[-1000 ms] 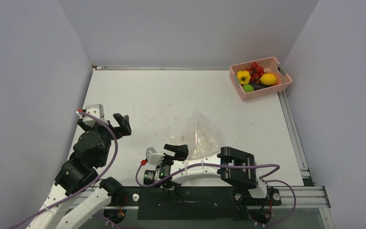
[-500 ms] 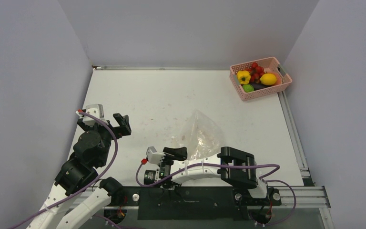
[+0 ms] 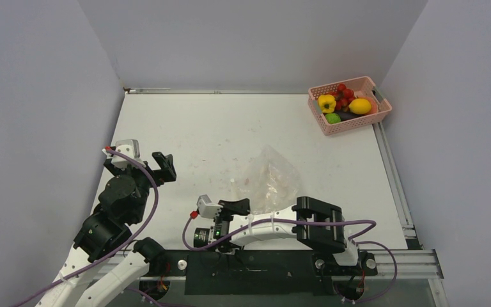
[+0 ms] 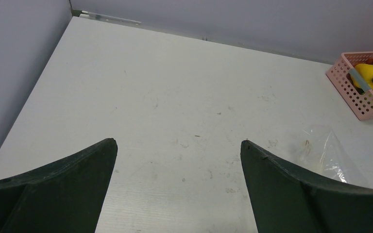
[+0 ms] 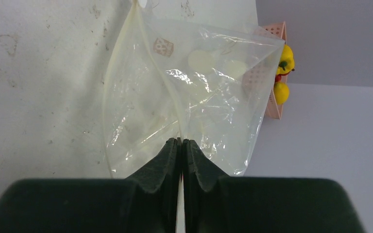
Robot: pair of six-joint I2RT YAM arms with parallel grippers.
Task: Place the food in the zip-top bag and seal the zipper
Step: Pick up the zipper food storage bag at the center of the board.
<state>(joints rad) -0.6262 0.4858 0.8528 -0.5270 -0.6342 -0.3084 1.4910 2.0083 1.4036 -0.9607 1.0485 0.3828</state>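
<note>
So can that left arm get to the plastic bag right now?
Probably yes: the left gripper is open, and only bare table lies between it and the zip-top bag, whose near edge the right gripper pinches.

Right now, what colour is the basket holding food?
The basket is pink, clearest in the top external view.

Bright, even light all round, shadows soft and faint, white glints sparkling on the clear crinkly plastic bag (image 5: 189, 97) mid-frame.
</note>
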